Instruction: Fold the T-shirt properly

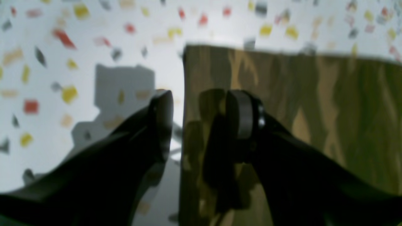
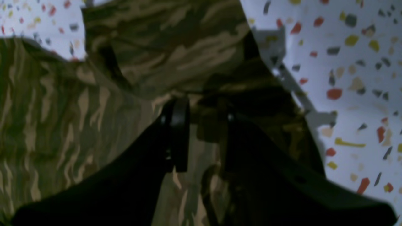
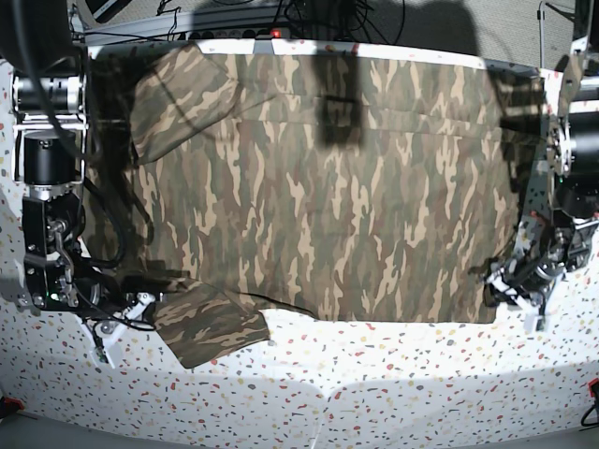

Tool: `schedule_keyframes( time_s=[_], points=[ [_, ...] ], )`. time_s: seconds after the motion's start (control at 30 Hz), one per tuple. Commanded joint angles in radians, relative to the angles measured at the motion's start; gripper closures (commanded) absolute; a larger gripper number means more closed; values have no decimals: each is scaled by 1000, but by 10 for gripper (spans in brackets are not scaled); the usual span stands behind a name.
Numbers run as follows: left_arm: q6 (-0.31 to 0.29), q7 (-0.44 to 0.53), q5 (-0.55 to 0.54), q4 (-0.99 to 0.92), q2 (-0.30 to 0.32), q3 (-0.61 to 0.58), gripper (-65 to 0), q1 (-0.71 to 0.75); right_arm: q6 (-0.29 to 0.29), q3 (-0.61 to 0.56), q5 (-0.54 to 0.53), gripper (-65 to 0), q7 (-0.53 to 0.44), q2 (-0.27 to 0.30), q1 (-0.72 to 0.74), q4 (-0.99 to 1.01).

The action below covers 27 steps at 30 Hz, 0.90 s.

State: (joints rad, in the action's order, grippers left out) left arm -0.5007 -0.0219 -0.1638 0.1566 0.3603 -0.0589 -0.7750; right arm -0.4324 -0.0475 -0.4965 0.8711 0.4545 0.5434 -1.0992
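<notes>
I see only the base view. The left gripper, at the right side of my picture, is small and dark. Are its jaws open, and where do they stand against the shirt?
Observer: In the left wrist view the left gripper is open. It straddles the side edge of the T-shirt: one finger is over the cloth, the other over the speckled table.
Operator: And the right gripper, near the sleeve?
Observer: In the right wrist view a fold of the T-shirt sits between the jaws of the right gripper. I cannot tell whether they pinch it.
</notes>
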Motion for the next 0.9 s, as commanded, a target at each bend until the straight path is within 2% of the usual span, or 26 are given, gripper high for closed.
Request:
schedule_keyframes(
  time_s=[0.0, 0.13, 0.27, 0.37, 0.43, 0.53, 0.67, 0.87],
  points=[
    [-4, 25, -6, 12, 18, 3, -260, -34, -6, 6, -6, -162, -16, 14, 39, -16],
    [3, 11, 10, 12, 17, 3, -256, -27, -6, 6, -6, -162, 2, 14, 39, -16],
    [53, 10, 7, 9, 17, 3, -251, -19, -6, 6, -6, -162, 27, 14, 39, -18],
    [51, -9, 7, -6, 14, 3, -249, -19, -6, 6, -6, -162, 36, 14, 39, -21],
    [25, -18, 7, -26, 5, 3, -249, -19, -6, 6, -6, -162, 36, 14, 41, -25],
    [-98, -23, 8, -57, -11, 3, -249, -19, -10, 6, -32, -162, 40, 14, 51, -25],
    [-103, -24, 32, -63, -31, 3, -247, -21, -32, 6, -92, -162, 56, 14, 72, -27],
    [-103, -41, 41, -63, -42, 3, -121, -23, -51, 6, -90, -162, 74, 14, 100, -27]
  ],
)
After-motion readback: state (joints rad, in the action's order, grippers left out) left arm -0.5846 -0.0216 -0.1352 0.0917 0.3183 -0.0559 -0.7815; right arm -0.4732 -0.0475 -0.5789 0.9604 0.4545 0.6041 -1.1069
